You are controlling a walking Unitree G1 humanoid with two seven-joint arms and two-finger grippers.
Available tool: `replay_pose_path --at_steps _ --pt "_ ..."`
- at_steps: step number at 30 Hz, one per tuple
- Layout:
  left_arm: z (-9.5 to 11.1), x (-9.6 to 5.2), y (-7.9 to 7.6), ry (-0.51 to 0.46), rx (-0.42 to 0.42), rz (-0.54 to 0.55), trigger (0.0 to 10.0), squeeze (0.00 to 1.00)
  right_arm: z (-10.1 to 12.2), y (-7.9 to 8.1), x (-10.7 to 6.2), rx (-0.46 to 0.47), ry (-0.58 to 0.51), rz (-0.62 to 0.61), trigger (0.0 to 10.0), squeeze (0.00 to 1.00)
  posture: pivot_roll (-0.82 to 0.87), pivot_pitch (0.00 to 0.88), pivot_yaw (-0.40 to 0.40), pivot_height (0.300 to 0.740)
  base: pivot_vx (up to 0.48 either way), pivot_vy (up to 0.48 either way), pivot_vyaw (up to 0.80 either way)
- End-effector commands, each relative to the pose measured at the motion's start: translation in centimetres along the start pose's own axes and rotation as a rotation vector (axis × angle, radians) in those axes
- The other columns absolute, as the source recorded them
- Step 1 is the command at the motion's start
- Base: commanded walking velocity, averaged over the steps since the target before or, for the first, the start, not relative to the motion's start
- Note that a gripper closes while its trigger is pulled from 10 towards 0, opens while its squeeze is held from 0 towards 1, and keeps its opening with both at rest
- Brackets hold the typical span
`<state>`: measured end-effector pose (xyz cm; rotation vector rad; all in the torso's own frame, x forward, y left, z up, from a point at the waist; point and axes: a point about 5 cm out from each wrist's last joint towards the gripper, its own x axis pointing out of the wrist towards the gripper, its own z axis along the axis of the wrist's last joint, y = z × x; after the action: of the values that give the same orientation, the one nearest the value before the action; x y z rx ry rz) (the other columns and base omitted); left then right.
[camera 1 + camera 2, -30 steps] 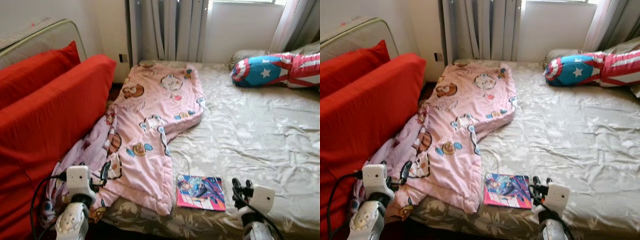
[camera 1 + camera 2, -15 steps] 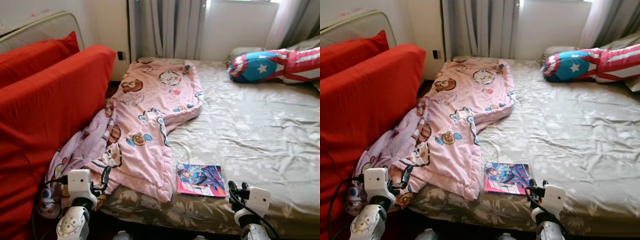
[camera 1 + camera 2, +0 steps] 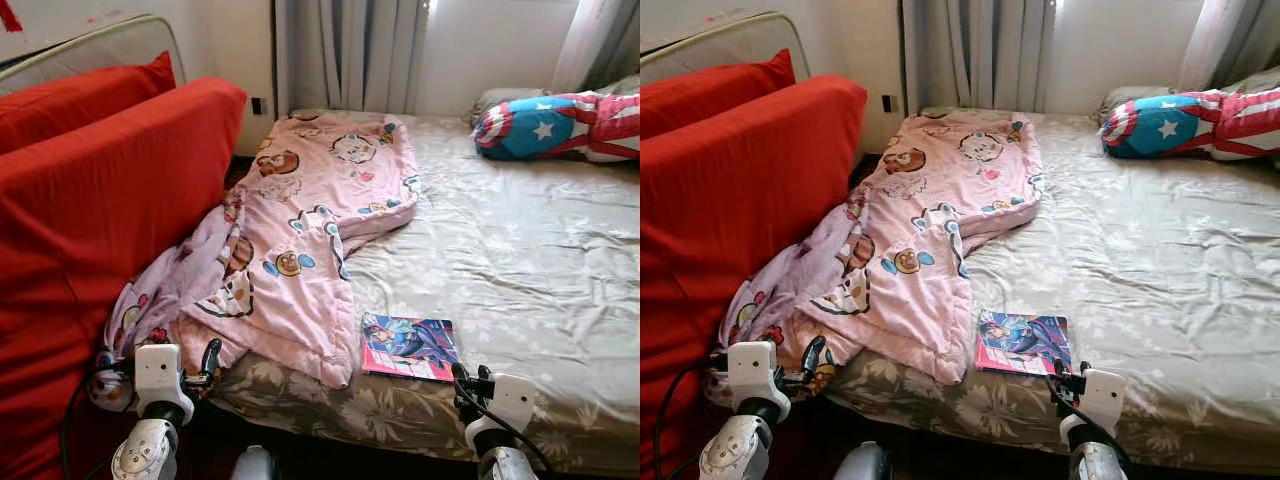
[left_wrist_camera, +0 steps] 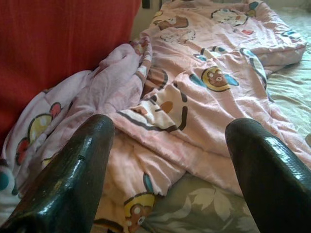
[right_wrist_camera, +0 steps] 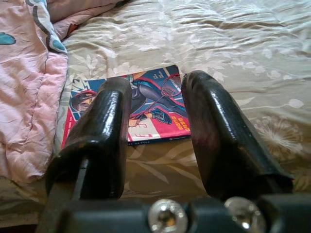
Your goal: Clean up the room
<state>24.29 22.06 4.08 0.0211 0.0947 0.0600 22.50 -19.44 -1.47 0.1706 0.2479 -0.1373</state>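
Note:
A pink cartoon-print blanket (image 3: 310,220) lies crumpled along the bed's left side, and its lower end spills over the edge beside the red cushions. A colourful comic book (image 3: 408,347) lies flat near the bed's front edge, just right of the blanket's corner. My left gripper (image 3: 210,357) hangs low before the blanket's hanging end. In the left wrist view the left gripper (image 4: 170,125) is open, with the blanket (image 4: 194,82) beyond it. My right gripper (image 3: 462,381) sits below the book, open, and the book (image 5: 155,104) shows between its fingers (image 5: 109,121).
The bed (image 3: 520,260) has a rumpled olive floral sheet. A star-and-stripes pillow (image 3: 545,128) lies at its far right, under the curtains (image 3: 350,55). Large red cushions (image 3: 100,200) lean along the left, close to my left arm.
The camera has pulled back and shifted, so the bed's front edge and the blanket's hanging end show more. Both grippers have moved lower; nothing on the bed moved.

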Motion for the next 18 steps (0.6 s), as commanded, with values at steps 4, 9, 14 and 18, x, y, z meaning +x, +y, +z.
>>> replay_pose_path --at_steps 4,9,14,18 --pt "0.27 0.18 -0.07 0.001 -0.002 -0.005 10.0 0.00 -0.31 0.03 0.13 -0.008 0.028 -0.006 10.0 0.00 0.02 0.000 -0.021 0.655 0.000 0.000 0.00" --pt "0.24 0.20 -0.21 0.005 -0.002 -0.013 10.0 0.00 -0.08 0.02 0.15 0.008 0.005 -0.008 10.0 0.00 0.02 0.000 -0.019 0.655 0.000 0.000 0.00" --pt "0.28 0.25 -0.19 0.006 -0.003 -0.015 10.0 0.00 -0.01 0.13 0.29 0.001 0.007 -0.001 10.0 0.00 0.02 0.000 -0.019 0.655 0.000 0.000 0.00" --pt "0.30 0.28 -0.15 0.008 -0.003 -0.012 10.0 0.00 0.06 0.22 0.42 0.007 0.003 -0.001 10.0 0.00 0.02 0.000 -0.019 0.655 0.000 0.000 0.00"
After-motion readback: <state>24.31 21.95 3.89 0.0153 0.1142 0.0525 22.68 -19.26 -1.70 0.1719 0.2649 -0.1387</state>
